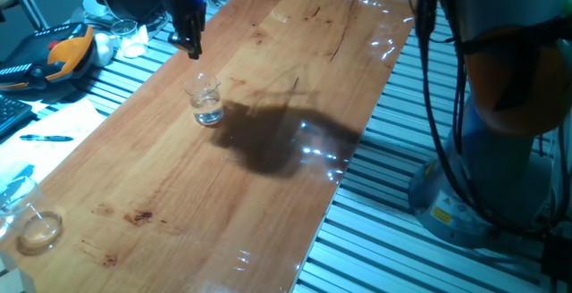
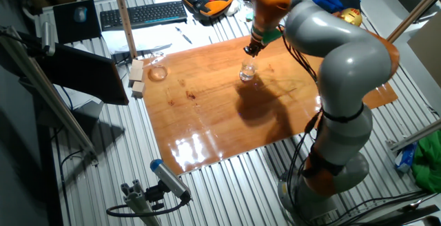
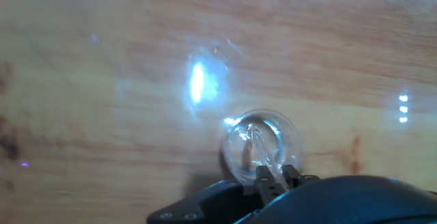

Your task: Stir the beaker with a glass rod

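The beaker point(image 1: 206, 101) is a small clear glass cylinder that stands upright on the wooden board point(image 1: 268, 195). It also shows in the other fixed view point(image 2: 247, 72) and the hand view point(image 3: 261, 145). My gripper point(image 1: 192, 47) hangs just above and slightly behind it, fingers point(image 3: 265, 177) closed on a thin glass rod. In the hand view the thin glass rod point(image 3: 265, 152) runs from my gripper point(image 3: 278, 176) down into the beaker as a faint bright streak. In the fixed views the rod is too thin to make out clearly.
A low round glass dish point(image 1: 40, 229) sits at the board's near left corner, with two wooden blocks point(image 2: 138, 78) beside it. A keyboard point(image 2: 143, 14), an orange and black device point(image 1: 63, 52) and the robot base point(image 1: 500, 105) surround the board.
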`<state>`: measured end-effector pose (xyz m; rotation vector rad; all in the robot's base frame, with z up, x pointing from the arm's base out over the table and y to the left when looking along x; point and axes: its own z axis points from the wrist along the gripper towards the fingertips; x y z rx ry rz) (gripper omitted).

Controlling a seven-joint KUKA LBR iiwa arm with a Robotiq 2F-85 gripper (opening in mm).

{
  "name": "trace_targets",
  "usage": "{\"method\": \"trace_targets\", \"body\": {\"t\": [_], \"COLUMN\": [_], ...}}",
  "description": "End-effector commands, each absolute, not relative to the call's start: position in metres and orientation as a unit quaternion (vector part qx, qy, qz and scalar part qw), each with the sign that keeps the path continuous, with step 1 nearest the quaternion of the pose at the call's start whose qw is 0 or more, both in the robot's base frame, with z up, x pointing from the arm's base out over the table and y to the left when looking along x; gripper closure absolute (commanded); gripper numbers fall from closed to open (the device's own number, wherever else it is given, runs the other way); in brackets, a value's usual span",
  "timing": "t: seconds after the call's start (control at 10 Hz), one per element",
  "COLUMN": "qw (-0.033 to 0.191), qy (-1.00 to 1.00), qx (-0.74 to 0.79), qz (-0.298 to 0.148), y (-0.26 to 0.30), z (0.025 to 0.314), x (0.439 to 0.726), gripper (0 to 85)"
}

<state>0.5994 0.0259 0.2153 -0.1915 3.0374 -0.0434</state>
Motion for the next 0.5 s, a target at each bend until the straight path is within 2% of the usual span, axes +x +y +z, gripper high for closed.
{"method": "trace_targets", "body": {"t": [0.0, 0.2, 0.3, 0.4], "qw": [0.035, -0.035, -0.066, -0.064], "qy": [0.998, 0.997, 0.996, 0.998], "qx": [0.017, 0.047, 0.043, 0.017], "qz": [0.047, 0.058, 0.042, 0.013], "y": [0.027, 0.0267, 0.0259, 0.0249], "z": [0.214, 0.2126, 0.2132, 0.2148], "x": [0.5996, 0.5992, 0.5988, 0.5985], "gripper": [85.0, 85.0, 85.0, 85.0]}}
